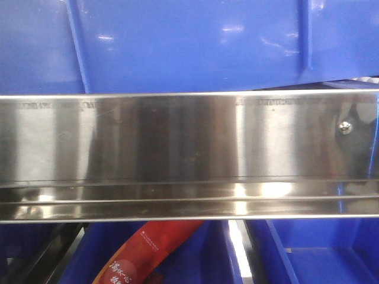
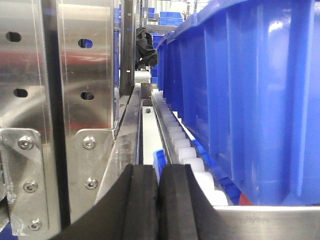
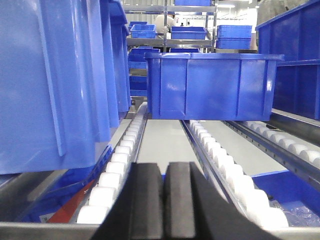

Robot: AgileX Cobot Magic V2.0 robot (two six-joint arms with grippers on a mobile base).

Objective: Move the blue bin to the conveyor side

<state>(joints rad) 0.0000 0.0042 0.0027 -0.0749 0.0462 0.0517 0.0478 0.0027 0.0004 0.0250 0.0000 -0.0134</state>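
Between the two arms, the left claw [image 2: 158,171] is showing its two black pads pressed together with nothing between them. The right claw [image 3: 164,167] is looking the same: closed and empty. Neither is touching anything.

The blue bin [image 2: 250,100] is sitting just right of the left claw and just left of the right claw, so the arms are flanking it, one off each side wall. It is resting on the desk [image 3: 117,165], a rack of white rollers. A steel rail [image 1: 189,142] is running across below the bin's front wall, and a steel post [image 2: 85,75] is standing to the left of the bin.

By my reading the task is only beginning: the claws are placed beside the bin, but no grip is being made. The next move is calling for both claws to open and take the thick rim, or press the side walls, evenly, so the bin is not twisting on the rollers. The conveyor's roller tracks are showing in both wrist views, but I cannot tell which way the bin is to travel.

The blue bin's walls are hiding whatever it is holding. A second bin [image 3: 210,85], to its right and farther back on the rollers, is hiding its inside too. Below the blue bin, a lower bin [image 1: 204,266] is holding a red packet [image 1: 145,251] with white print. Another lower bin [image 1: 331,260], to the right, is showing only bare bottom in the part in view.
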